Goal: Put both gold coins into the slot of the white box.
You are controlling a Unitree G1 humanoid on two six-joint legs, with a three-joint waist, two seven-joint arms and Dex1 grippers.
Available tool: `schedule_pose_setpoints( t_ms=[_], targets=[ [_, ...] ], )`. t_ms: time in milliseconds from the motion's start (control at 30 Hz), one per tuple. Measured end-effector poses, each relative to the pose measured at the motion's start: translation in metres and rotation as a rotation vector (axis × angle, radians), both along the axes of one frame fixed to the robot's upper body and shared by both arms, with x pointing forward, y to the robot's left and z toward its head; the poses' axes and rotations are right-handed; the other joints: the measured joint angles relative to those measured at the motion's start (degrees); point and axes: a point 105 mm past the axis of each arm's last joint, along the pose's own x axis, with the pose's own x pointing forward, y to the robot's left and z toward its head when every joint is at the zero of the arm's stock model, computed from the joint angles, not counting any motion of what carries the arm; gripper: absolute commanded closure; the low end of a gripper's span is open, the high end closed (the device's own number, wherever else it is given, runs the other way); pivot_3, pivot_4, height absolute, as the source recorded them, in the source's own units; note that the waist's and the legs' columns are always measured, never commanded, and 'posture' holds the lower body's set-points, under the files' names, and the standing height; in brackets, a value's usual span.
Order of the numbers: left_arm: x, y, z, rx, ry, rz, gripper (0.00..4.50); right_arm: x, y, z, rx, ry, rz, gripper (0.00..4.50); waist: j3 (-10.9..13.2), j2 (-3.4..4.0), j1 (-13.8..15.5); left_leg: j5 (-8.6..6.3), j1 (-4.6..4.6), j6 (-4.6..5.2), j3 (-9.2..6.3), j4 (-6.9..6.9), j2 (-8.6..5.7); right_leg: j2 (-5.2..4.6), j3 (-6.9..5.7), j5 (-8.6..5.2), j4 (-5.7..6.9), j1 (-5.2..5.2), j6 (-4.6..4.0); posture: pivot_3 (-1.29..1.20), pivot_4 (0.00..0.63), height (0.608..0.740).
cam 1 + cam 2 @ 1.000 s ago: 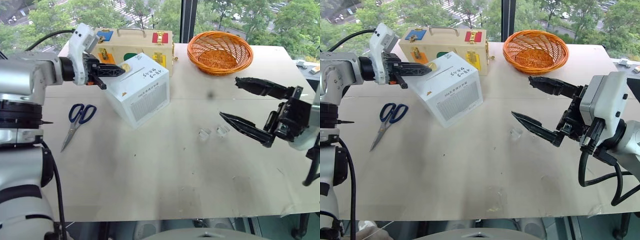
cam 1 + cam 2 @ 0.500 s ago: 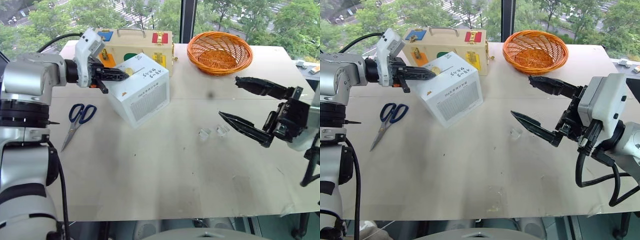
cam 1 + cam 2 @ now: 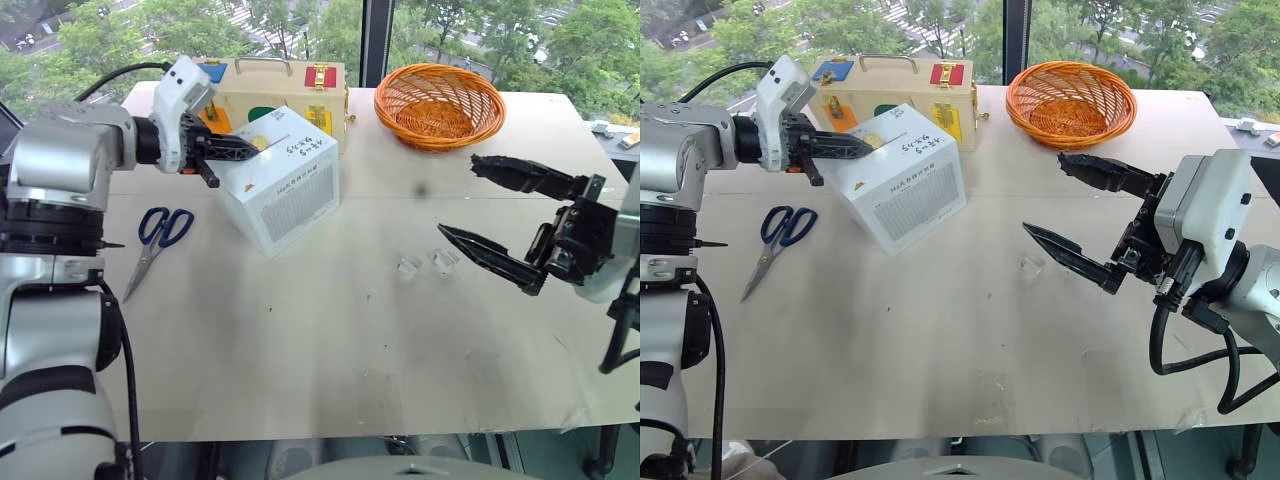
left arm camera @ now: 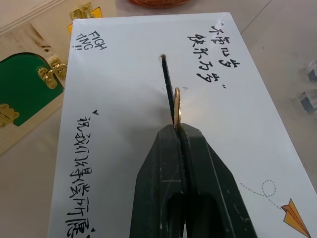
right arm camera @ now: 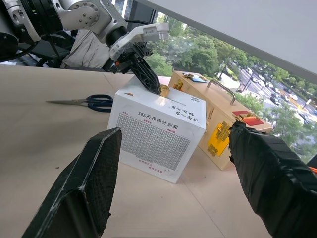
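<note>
A gold coin (image 4: 177, 106) stands on edge at the slot (image 4: 166, 84) atop the white box (image 3: 285, 185), pinched in the clamped left gripper (image 4: 181, 130); the right gripper (image 3: 1080, 212) hangs wide apart, empty, above the table (image 3: 330, 340)

You've got a pale table (image 3: 300, 340) with an orange basket (image 3: 438, 103) sitting at the far edge, and everything else lines up off that. Left of the basket along the same far edge there's a cream wooden case (image 3: 290, 85) with coloured panels, brass latches and a top handle. Blue-handled scissors (image 3: 152, 246) lie flat way off to the basket's near-left. Two little clear holders (image 3: 424, 264) sit side by side on the near side of the basket.
</note>
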Motion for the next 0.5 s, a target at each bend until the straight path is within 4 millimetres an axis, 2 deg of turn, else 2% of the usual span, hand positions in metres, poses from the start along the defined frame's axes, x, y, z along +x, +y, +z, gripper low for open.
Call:
schedule_pose_setpoints(
  t_ms=[100,133,200,367,433,467,500],
  targets=[
    [0.001,-0.005,0.001,-0.007,-0.008,-0.005,2.91,0.000,0.000,-0.002,-0.001,0.007,-0.002,0.78,0.0,0.00,0.0,0.00,0.00,0.00,-0.01,0.03,0.00,0.00,-0.01,0.00,0.00,0.02,0.00,0.00,0.150,0.740],
    [0.001,-0.006,0.001,-0.012,-0.009,-0.006,2.39,0.000,0.000,-0.003,-0.002,0.010,-0.002,0.78,0.0,0.00,0.0,0.00,0.00,0.00,-0.01,0.04,0.00,0.00,-0.01,0.00,0.00,0.02,0.00,0.00,0.150,0.740],
    [-0.002,-0.010,0.006,-0.057,-0.018,-0.019,2.39,0.000,-0.001,-0.005,-0.002,0.023,-0.006,0.78,0.0,-0.02,0.0,0.00,-0.03,0.00,-0.04,0.04,0.01,0.00,-0.01,0.00,0.00,0.02,0.00,0.00,0.150,0.740],
    [-0.023,-0.030,0.038,-0.177,-0.121,-0.132,2.39,0.002,-0.004,-0.013,0.000,0.062,-0.034,0.78,0.0,-0.03,-0.2,0.00,-0.03,0.00,-0.10,0.02,0.03,-0.04,0.00,0.01,-0.04,0.02,0.01,0.00,0.150,0.740],
    [-0.051,-0.069,0.051,-0.305,-0.184,-0.316,2.39,0.008,-0.009,-0.023,0.010,0.098,-0.084,0.78,0.0,-0.07,0.2,0.00,-0.07,-0.01,-0.16,0.09,0.09,-0.15,-0.10,0.00,-0.03,0.09,0.03,0.00,0.150,0.740],
    [-0.066,-0.088,0.048,-0.336,-0.183,-0.403,2.39,0.011,-0.012,-0.031,-0.002,0.124,-0.118,0.78,0.0,-0.05,0.4,0.00,-0.06,-0.01,-0.17,0.11,0.07,-0.17,-0.02,0.00,-0.02,0.08,0.04,0.00,0.150,0.740],
    [-0.077,-0.099,0.041,-0.351,-0.177,-0.447,2.39,0.013,-0.016,-0.040,-0.024,0.148,-0.154,0.78,0.0,-0.01,0.4,0.00,-0.03,0.00,-0.14,0.11,0.05,-0.17,0.04,0.00,-0.03,0.11,0.04,0.00,0.150,0.740]
  ],
)
